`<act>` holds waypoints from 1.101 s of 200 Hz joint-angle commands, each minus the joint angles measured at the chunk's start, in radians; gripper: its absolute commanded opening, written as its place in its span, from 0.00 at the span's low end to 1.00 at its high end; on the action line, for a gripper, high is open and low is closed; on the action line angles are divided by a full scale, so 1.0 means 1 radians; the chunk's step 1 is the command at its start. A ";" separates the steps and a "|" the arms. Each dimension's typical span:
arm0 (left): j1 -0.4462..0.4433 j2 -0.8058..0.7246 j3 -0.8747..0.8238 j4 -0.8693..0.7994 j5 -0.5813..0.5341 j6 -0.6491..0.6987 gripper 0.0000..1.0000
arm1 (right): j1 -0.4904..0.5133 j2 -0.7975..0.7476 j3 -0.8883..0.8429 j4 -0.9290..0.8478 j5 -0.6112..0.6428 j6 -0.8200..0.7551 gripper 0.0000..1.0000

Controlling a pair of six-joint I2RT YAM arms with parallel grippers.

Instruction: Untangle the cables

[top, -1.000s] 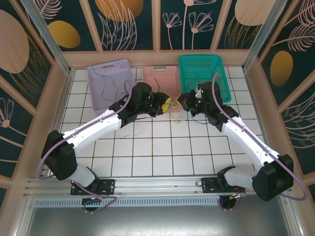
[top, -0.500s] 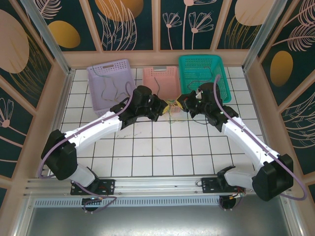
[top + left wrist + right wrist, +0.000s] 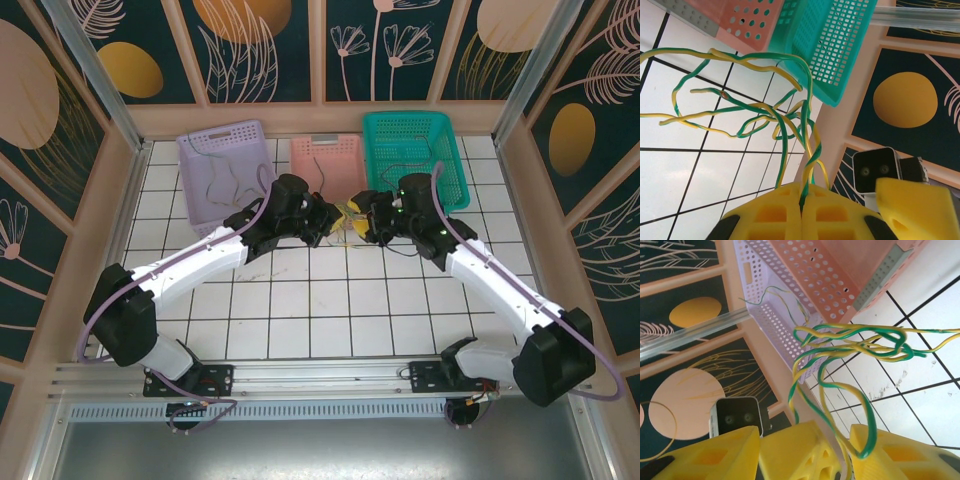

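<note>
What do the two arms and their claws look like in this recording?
Left arm and right arm: white link shells, black joint housings, and a thick lilac hose running alongside each. Left claw and right claw: blocky yellow fingers with moulded recesses, dark at the base.

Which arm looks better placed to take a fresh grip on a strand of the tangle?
Probably the right. The right tool stands open with a green-yellow strand hanging in the gap, ready to close. The left tool is shut on the cables, anchoring them.
</note>
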 commanded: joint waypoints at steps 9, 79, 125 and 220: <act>0.008 -0.002 0.035 -0.009 0.011 0.042 0.00 | 0.003 0.017 -0.031 0.033 0.005 0.080 0.42; 0.008 -0.029 0.039 -0.109 -0.017 0.187 0.00 | -0.067 -0.002 0.017 -0.075 0.058 -0.053 0.00; 0.015 -0.040 -0.009 -0.422 -0.259 0.583 0.00 | -0.271 -0.087 0.067 -0.249 0.003 -0.291 0.00; 0.036 -0.149 -0.093 -0.579 -0.561 0.756 0.00 | -0.670 -0.123 0.194 -0.384 -0.042 -0.447 0.00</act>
